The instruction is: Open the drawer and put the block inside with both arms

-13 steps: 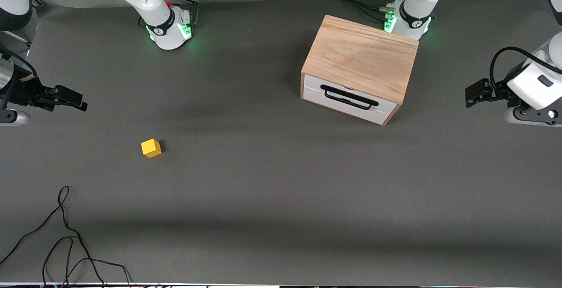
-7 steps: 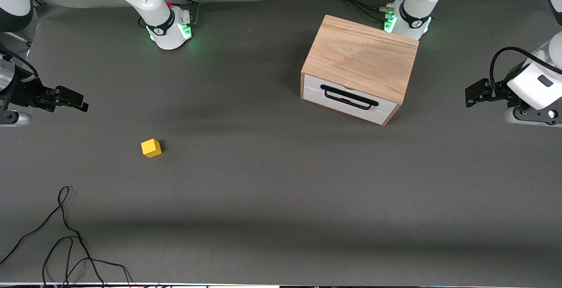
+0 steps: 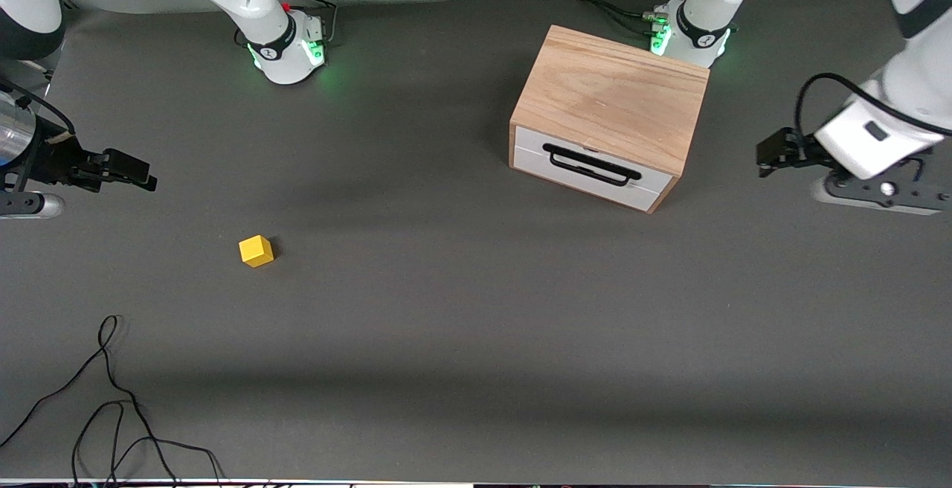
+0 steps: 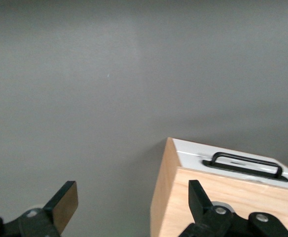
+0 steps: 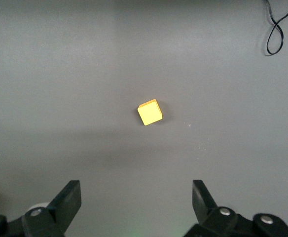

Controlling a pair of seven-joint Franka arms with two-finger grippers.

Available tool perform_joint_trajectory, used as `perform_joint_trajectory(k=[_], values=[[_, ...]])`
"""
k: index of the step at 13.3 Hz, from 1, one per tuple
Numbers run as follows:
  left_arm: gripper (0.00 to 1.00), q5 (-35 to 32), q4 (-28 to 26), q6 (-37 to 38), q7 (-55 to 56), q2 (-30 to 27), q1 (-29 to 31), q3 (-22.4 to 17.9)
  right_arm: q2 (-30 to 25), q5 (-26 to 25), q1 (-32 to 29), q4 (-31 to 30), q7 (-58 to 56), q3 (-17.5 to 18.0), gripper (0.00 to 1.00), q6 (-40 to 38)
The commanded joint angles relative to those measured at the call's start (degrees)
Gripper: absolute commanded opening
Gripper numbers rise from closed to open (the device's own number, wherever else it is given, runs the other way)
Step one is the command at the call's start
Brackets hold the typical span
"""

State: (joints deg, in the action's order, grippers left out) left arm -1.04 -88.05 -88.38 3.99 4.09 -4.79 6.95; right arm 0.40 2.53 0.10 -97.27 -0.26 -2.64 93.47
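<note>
A light-wood cabinet (image 3: 611,95) stands toward the left arm's end of the table, its white drawer (image 3: 591,168) shut, with a black bar handle (image 3: 591,164) facing the front camera. The left wrist view shows the same cabinet (image 4: 223,202) and handle (image 4: 245,165). My left gripper (image 3: 766,153) hangs open in the air beside the cabinet, at the left arm's end of the table, holding nothing (image 4: 132,202). The yellow block (image 3: 256,251) lies on the mat toward the right arm's end. My right gripper (image 3: 141,175) is open and empty (image 5: 136,200), with the block (image 5: 149,112) ahead of it.
A loose black cable (image 3: 111,399) curls on the mat near the front edge at the right arm's end; part of it shows in the right wrist view as well (image 5: 276,29). Both arm bases (image 3: 286,45) (image 3: 692,34) glow green along the table's back edge.
My left gripper has swung toward the cabinet. My right gripper has crept slightly toward the block. Block and drawer have not moved.
</note>
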Motion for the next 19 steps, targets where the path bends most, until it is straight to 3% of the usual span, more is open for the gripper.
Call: perform_joint_trajectory(k=[1,6,11,13,19], values=[[1.0,0.16,-0.1,0.58,12.38,-0.66,-1.89,3.84,0.74,-0.42,0.61,1.21,-0.27,-0.26,1.0,0.57],[1.0,-0.53,-0.19,-2.66,54.89,1.27,-5.13,12.73,1.0,-1.47,1.92,0.86,-0.18,0.01,1.0,0.57],[1.0,0.08,-0.28,-8.64,90.78,4.17,-9.88,13.0,0.92,-2.79,1.93,-0.46,-0.27,0.1,1.0,1.8],[1.0,0.16,-0.63,-8.04,97.23,4.61,-10.15,13.0,0.92,-2.79,2.01,-0.72,-0.27,0.18,1.0,2.5],[1.0,0.77,-0.72,1.18,97.7,4.79,-9.89,13.0,0.48,-2.79,2.01,-1.6,-0.44,0.18,1.0,3.03]])
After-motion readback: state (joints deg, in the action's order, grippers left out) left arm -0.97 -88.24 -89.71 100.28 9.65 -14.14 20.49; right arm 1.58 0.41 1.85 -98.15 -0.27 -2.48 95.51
